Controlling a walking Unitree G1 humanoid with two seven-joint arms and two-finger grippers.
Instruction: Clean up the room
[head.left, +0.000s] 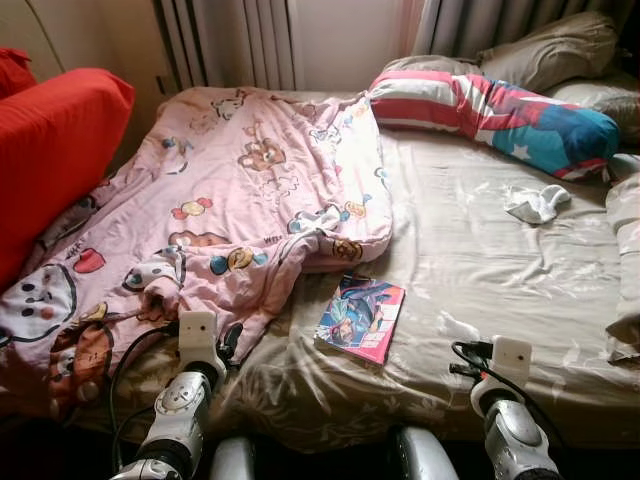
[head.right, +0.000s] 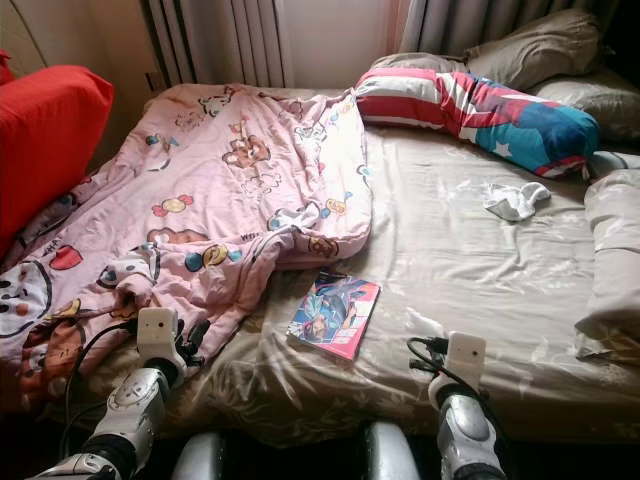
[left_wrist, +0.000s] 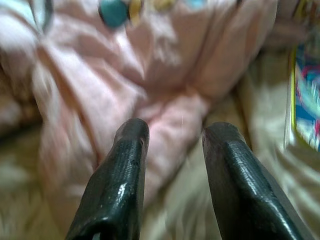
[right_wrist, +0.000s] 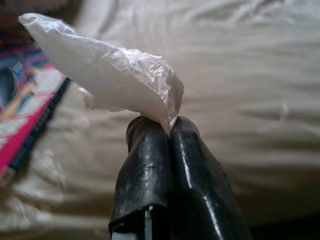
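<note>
Rumpled beige sheets cover the bed (head.left: 470, 260), with a comic book (head.left: 361, 318) lying near its front edge. Beside the book spreads a pink cartoon blanket (head.left: 230, 200); the left end effector (left_wrist: 172, 145) hovers at its hem, fingers parted and empty. On the book's other side, the right end effector (right_wrist: 167, 131) pinches a crumpled white tissue (right_wrist: 107, 80). Another white wad (head.left: 537, 203) lies farther back, near the striped pillow (head.left: 495, 112).
</note>
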